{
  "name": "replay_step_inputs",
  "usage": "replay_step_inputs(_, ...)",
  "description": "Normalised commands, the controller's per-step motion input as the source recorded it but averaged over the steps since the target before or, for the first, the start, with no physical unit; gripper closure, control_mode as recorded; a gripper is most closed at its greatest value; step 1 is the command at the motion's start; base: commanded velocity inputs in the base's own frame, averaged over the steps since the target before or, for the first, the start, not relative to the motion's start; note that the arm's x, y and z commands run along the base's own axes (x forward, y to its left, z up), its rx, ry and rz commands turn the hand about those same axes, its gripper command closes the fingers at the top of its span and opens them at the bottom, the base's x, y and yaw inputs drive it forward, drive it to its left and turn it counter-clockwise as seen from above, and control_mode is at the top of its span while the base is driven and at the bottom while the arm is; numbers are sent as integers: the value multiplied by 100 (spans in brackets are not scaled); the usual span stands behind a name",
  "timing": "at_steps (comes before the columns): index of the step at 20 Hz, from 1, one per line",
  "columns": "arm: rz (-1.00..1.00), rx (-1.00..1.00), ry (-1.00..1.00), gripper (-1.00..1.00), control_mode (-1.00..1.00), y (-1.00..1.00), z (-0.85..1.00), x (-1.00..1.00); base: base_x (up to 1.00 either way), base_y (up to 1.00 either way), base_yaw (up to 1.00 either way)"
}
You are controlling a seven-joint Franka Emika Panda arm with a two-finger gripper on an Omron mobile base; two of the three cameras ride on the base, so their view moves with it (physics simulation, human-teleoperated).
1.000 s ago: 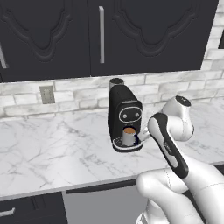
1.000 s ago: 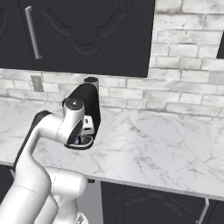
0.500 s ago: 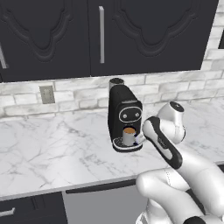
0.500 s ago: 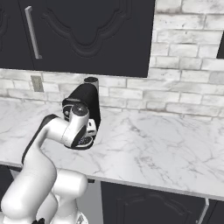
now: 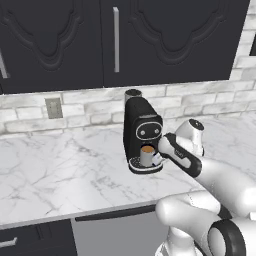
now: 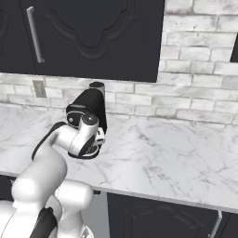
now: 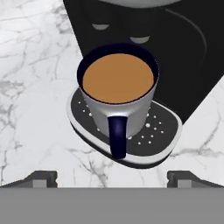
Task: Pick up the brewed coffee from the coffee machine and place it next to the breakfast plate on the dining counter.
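Since the earlier frames the arm has extended forward and lowered, bringing the gripper (image 7: 112, 177) from a raised position beside the coffee machine (image 5: 142, 131) to a station directly in front of the drip tray (image 7: 162, 131). The approach phase is therefore judged nearly complete; the grasp has not yet begun.

Nearest the hand camera, the two fingertips (image 7: 41, 177) stand wide apart, one at each lower corner of the view, with nothing between them. Just beyond them stands the brewed coffee (image 7: 118, 103), a grey mug upright on the perforated drip tray, its dark handle (image 7: 118, 136) facing the gripper and brown liquid filling it to near the rim. Behind the mug rises the black body of the coffee machine, set on the marble counter (image 5: 60, 170) against the brick backsplash (image 6: 195, 93).

The liquid level is high; a level lift is advisable.
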Motion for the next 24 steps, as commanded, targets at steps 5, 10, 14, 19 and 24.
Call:
replay_step_inputs(5, 0, 0, 0, -100, -100, 0, -16, 25, 0, 0, 0)
replay_step_inputs(10, 0, 0, 0, -100, -100, 5, -16, 21, 0, 0, 0)
replay_step_inputs(14, 0, 0, 0, -100, -100, 3, -16, 16, 0, 0, 0)
replay_step_inputs(19, 0, 0, 0, -100, -100, 7, -16, 14, 0, 0, 0)
replay_step_inputs(24, 0, 0, 0, 100, -100, 11, -16, 14, 0, 0, 0)
